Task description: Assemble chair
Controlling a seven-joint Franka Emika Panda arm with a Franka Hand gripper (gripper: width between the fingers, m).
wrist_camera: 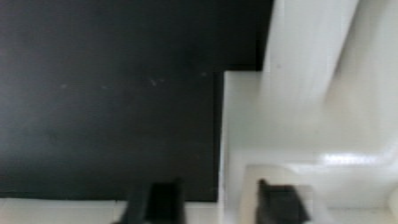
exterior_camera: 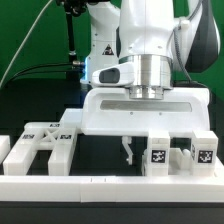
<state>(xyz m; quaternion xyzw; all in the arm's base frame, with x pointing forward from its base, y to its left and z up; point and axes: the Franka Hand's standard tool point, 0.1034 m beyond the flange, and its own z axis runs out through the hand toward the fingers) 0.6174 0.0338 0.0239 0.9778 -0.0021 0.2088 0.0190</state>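
Green backdrop [exterior_camera: 30, 40] hangs behind a black surface [exterior_camera: 100, 152], and from where I stand the chair is not built: its white parts lie loose across that surface, behind a long white border bar [exterior_camera: 110, 185] that runs along the front.

At the exterior view's far left a small cube [exterior_camera: 7, 150] sits cut off by the edge. Just beside it lies the slotted frame [exterior_camera: 45, 143], flat, with small black-and-white tags on its upper side. In the middle is my own big white gripper housing. The glossy white arm [exterior_camera: 150, 40] comes straight down over it, and the gripper's thin pale fingers show just below the housing's front edge. To the exterior view's right stand two uprights of one white part, each with a tag facing me, close in front of the housing's right end.

From the wrist view the two dark fingers [wrist_camera: 160, 200] stand spread, a clear gap between them, pinching nothing I can make out. Beneath them, white plastic meets the black surface.
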